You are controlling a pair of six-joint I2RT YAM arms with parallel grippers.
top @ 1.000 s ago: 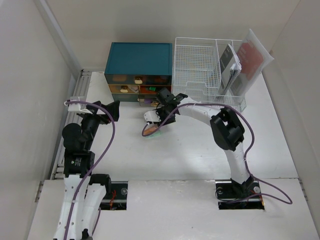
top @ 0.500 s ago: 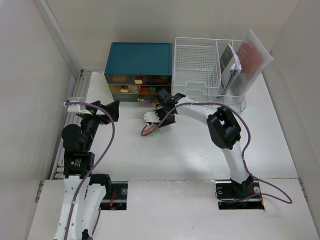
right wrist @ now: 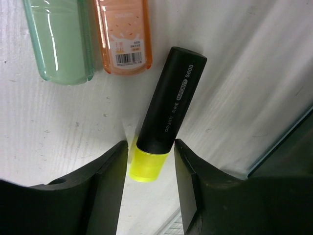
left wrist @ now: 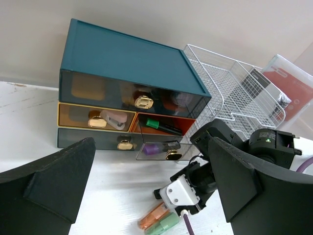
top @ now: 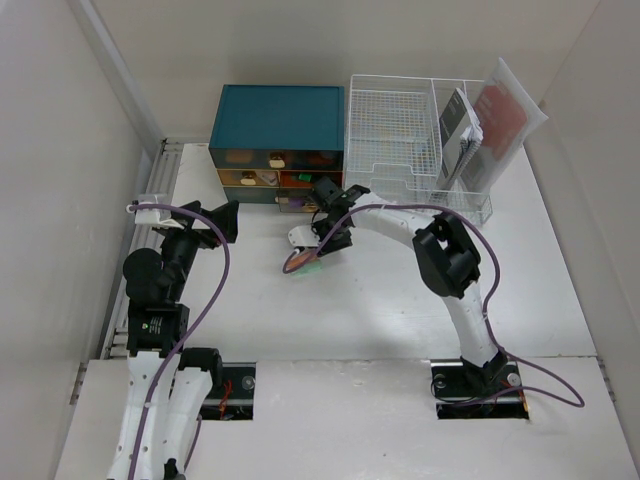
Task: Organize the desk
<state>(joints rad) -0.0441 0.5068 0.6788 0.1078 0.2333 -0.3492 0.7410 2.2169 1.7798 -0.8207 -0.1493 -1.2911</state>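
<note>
Having barely moved in the overhead view, the right gripper (right wrist: 150, 166) is straddling the yellow end of a black-capped highlighter (right wrist: 171, 98) lying mid-frame on the white desk (top: 400, 300); whether its jaws are pinching yet is unclear, so a pickup seems to be starting. The left gripper (left wrist: 151, 166) is hovering at frame left, jaws wide open, while a green case (right wrist: 61, 39) and an orange case (right wrist: 122, 34) are crowding the highlighter.

Overhead camera, high at the near edge, looks across the desk (top: 380, 310) to the teal drawer box (top: 278, 118). Left wrist sits above box height, facing its front. Right wrist stares straight down, close, at orange and green markers (right wrist: 122, 34) before the box, shared by all three.
</note>
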